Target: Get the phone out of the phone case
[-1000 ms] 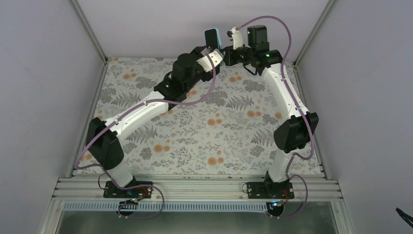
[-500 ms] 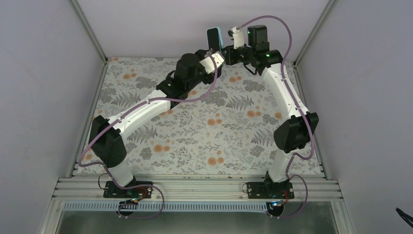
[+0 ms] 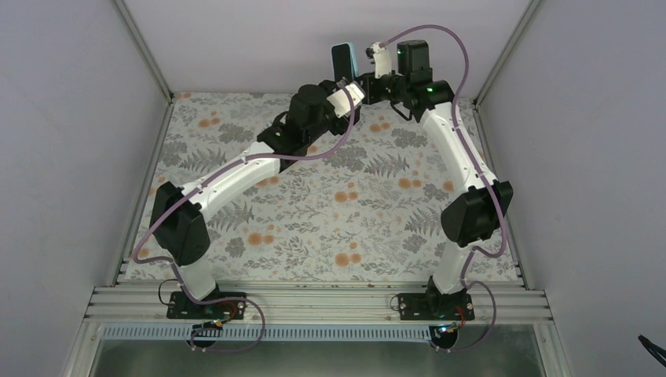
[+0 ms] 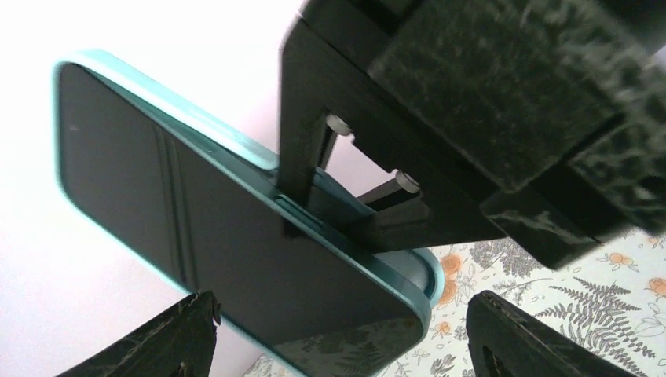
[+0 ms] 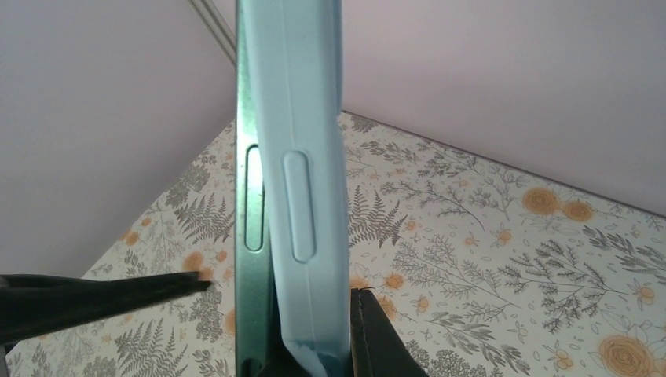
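The phone stands upright in the air near the back wall, in a light teal phone case. My right gripper is shut on it from the right. In the right wrist view the phone's green edge shows beside the case, and the case's lower end stands off from the phone next to my right gripper. In the left wrist view the dark screen faces me inside the teal rim. My left gripper is open, one finger on each side of the phone's lower end, not touching it.
The floral table mat lies below both arms. The back wall is close behind the phone, with frame posts at the back corners. A thin black finger reaches in from the left in the right wrist view.
My left arm has moved down a little, with its open gripper around the phone's lower end. The right arm and the phone have barely moved.
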### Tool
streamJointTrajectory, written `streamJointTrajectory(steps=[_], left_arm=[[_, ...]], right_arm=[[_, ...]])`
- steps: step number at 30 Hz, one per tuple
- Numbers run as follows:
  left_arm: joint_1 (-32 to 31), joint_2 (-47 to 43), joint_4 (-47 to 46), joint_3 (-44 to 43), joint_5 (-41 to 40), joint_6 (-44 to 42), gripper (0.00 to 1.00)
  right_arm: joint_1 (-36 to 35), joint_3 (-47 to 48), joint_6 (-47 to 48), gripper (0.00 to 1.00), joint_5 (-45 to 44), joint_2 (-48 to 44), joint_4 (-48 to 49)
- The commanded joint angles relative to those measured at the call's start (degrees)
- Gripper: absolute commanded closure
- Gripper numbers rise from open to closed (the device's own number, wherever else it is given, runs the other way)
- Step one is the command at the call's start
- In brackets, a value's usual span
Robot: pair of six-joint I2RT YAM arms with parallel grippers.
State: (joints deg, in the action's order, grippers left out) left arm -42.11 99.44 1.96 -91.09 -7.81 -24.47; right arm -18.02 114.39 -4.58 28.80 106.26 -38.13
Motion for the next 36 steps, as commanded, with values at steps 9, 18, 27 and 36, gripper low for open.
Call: streamJointTrajectory(steps=[9, 18, 27, 36], left_arm=[[0.4, 1.4, -2.5, -1.1, -4.7, 3.1, 0.24], [1.0, -3.3, -0.1, 2.1, 5.1, 4.3, 0.23], [1.8, -1.4, -0.9, 1.6, 0.9, 4.3, 0.23], [1.8, -0.6, 0.0, 0.4, 1.5, 5.2, 0.23]], right_arm=[[-1.3, 0.4, -1.0, 0.97, 0.1, -2.7, 4.8], [-1.3, 0.2, -0.8, 0.97, -0.5, -2.2, 4.9], [-1.8, 0.3, -0.8, 0.97, 0.0, -2.7, 4.9], [-2.3, 0.2, -0.7, 0.97, -0.3, -3.4, 5.1]])
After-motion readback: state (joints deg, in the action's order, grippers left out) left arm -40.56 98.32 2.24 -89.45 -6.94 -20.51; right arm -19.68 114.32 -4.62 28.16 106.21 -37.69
